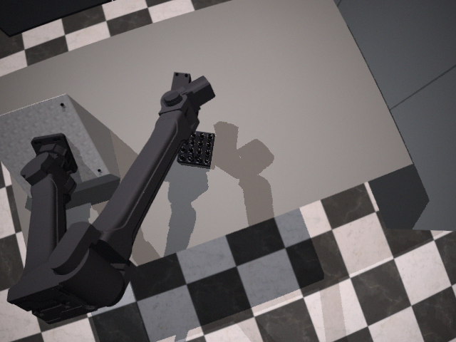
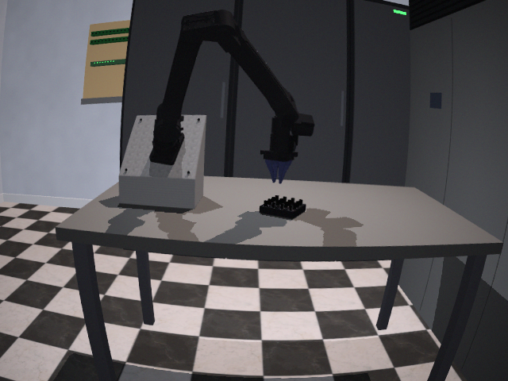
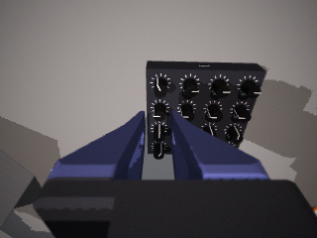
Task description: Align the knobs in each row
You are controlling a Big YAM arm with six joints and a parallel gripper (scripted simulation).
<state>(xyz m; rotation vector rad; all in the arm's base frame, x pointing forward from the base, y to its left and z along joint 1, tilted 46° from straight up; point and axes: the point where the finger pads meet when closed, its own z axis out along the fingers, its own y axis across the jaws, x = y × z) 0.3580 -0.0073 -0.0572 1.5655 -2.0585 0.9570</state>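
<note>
The knob box [image 1: 194, 163] [image 2: 275, 212] [image 3: 173, 65] stood on the table [image 1: 294, 92] [image 2: 390, 217] [image 3: 74, 50]. Above it hung the claw [image 2: 277, 182] [image 3: 158, 118], nearly closed and holding nothing. Work remained — knob A1 [image 3: 159, 86], at the box's rear left, disagreed with its row; rows C and D were partly hidden, their count uncertain.

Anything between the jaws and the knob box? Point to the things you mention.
Nothing but air shows between the jaws [image 2: 277, 182] and the knob box [image 2: 282, 209] below them, in the exterior view.
</note>
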